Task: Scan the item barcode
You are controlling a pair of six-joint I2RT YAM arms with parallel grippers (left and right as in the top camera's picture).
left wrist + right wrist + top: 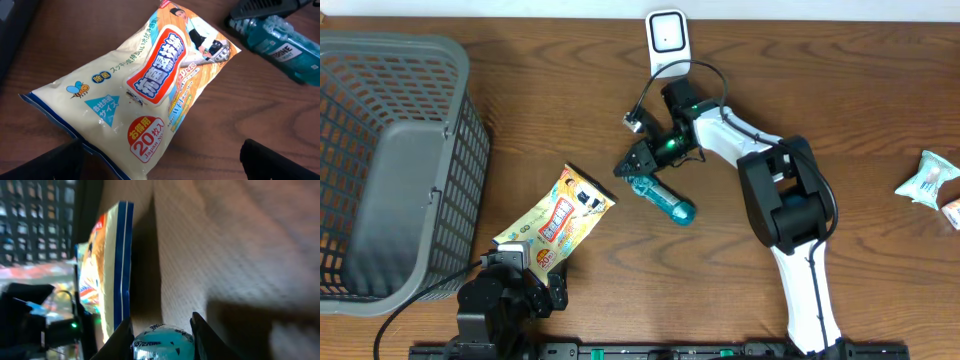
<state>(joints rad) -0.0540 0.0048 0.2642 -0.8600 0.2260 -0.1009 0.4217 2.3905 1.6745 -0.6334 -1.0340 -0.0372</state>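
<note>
Teal plastic bottle (670, 202) lies on its side on the brown wooden table (840, 70), slanted, and I see my right gripper (638, 172) closed on its upper-left end. In the right wrist view the two fingers (120, 341) stand on both sides of the round end of the bottle and press it between them. I cannot tell if the bottle is lifted or rests on the wood. The white barcode scanner (667, 33) stands at the far edge of the table, well apart from the bottle, behind the right arm. My left gripper (165, 164) has its jaws wide apart and grips nothing; it is just beside the lower end of the cream-coloured wipes pouch (145, 90), which lies flat between the grey plastic basket (390, 160) and the bottle.
</note>
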